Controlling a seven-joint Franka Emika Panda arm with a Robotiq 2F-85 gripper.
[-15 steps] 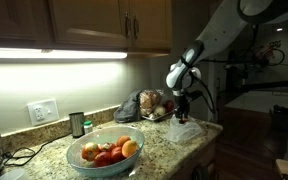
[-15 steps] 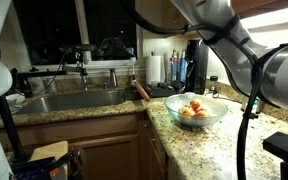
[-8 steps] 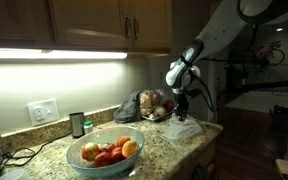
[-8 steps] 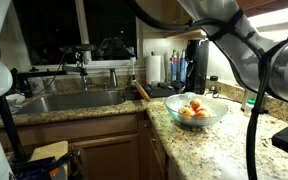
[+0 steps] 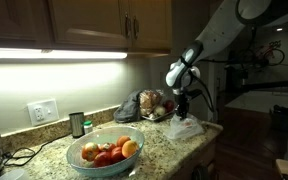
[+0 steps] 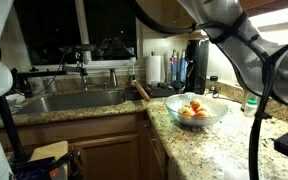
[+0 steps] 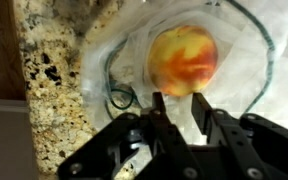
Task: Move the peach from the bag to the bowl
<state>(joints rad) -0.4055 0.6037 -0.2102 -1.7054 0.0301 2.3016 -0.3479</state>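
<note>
Wrist view, nearest of all: looking down past the gripper onto the peach, lying inside the bag on the speckled counter. Holding the fingers narrow, only part open, right at the near edge of the fruit. Seeming to be pinching nothing there; not being able to tell whether closing would catch peach, plastic alone, or both. Passing a dark green loop just beside the fingers, tangled with the film.

Stepping back, in an exterior view: hanging low over the bag, close to the counter's front edge. Finding the bowl in both exterior views, well apart from the bag along the counter and already carrying a heap of fruit. Farther back, spotting a dark grey sack behind the bag, and a small dark cup beyond the bowl.

Weighing what could go wrong, as judgement only: risking hauling the whole bag up with the peach, through film getting trapped between the fingers. Risking dragging that bag over the nearby counter edge during a lift. Risking dropping the fruit on the way, gripping something round and smooth near its rim rather than across its middle. Risking coming away with plastic alone and leaving the peach behind. Risking, at the far end, setting the peach on a crowded heap and sending it rolling over the thick rim. Calling for a slow, straight lift once the peach is held.
</note>
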